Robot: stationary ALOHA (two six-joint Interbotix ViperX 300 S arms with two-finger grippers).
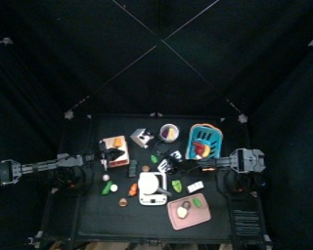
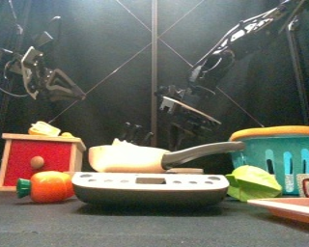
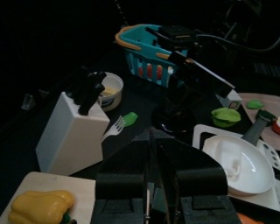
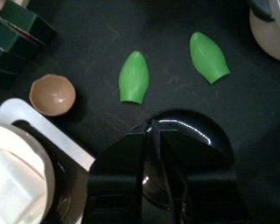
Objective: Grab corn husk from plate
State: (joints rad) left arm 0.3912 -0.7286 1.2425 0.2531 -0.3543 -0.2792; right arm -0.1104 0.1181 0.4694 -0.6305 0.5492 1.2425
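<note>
The pink plate lies at the table's front right. A small green corn husk sits on its right part, next to a small red piece. In the front view a yellow-green piece stands behind the plate. The plate's edge also shows in the left wrist view. My left gripper is shut and empty at the table's left. My right gripper is shut and empty, hanging behind the plate above two green leaves.
A white scale stands at the front middle with a brown bowl beside it. A blue basket is at the back right. A white block and a tray holding a yellow piece are on the left.
</note>
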